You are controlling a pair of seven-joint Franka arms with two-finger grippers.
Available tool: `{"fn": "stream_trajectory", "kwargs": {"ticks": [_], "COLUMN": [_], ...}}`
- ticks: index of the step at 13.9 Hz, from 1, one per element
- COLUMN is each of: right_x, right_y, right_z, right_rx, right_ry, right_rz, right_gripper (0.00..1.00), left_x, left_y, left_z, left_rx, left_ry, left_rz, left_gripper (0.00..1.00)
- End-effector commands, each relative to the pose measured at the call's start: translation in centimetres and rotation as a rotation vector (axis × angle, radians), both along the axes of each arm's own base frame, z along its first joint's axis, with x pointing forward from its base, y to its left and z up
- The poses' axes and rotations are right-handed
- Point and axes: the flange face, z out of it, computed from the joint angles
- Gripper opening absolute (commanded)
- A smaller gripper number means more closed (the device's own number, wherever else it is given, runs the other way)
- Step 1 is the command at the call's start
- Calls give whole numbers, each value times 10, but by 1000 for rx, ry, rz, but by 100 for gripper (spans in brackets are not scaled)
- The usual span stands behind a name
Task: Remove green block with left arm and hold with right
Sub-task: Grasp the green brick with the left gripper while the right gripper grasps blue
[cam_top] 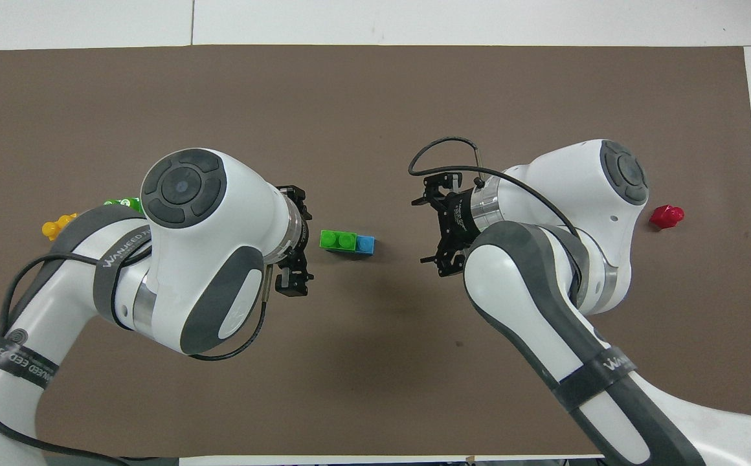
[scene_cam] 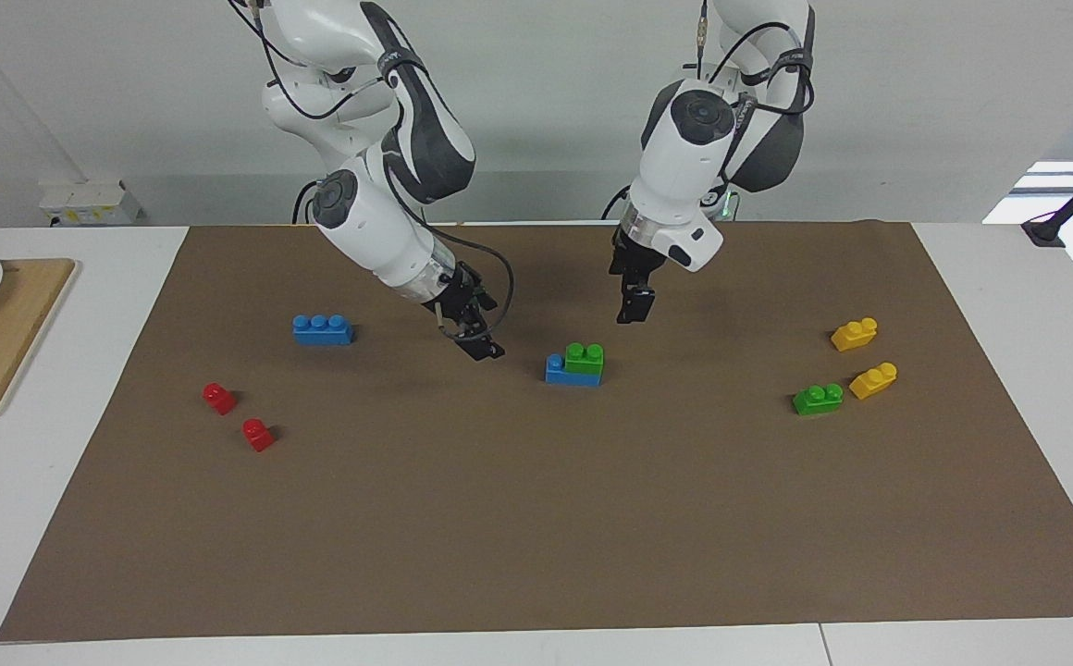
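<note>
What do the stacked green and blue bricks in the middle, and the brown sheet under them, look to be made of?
Green block: looks like moulded plastic, glossy, with saturated colour, highlights and rounded studs.
Blue brick under it: apparently the same plastic, smooth and shiny.
Brown sheet: matte, thin and flat with cut edges; probably paper or card, though thin felt cannot be ruled out.

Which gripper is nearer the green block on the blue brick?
Left. The left gripper hangs beside the green block; the right gripper hangs by the blue brick, farther off.

A robotics lab. Two white robot arms (scene_cam: 379, 231) flank a white table (scene_cam: 1008, 314). A brown mat (scene_cam: 536, 518) carries toy bricks (scene_cam: 322, 329).
</note>
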Motion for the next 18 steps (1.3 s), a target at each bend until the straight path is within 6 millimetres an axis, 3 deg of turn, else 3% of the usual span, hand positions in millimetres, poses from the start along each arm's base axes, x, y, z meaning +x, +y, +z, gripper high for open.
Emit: {"fn": "stream_trajectory", "kwargs": {"ticks": [1, 5, 8, 10, 12, 14, 18], "right_x": [-4, -6, -5, -11, -13, -22, -26], "right_y": [15, 28, 33, 46, 45, 58, 71], "right_z": [-6, -26, -46, -56, -67, -79, -95], "right_rx": [28, 26, 15, 29, 21, 20, 30], "right_ry": [0, -6, -6, 14, 20, 20, 15], "right_rz": [-26, -56, -72, -75, -86, -91, -127], "right_gripper": [100, 100, 100, 100, 100, 100, 100], "left_x": [-12, -9, 6, 3, 7, 10, 16], "left_y": [1, 4, -6, -18, -20, -22, -39], "left_z": [-10, -12, -25, -33, -38, -39, -67], "left_rx": [-23, -3, 25, 46, 47, 42, 73], "left_ry": [-45, -16, -7, 10, 15, 9, 30], "left_rz": [25, 43, 105, 84, 84, 83, 77], "left_gripper": [100, 100, 100, 100, 100, 100, 100]}}
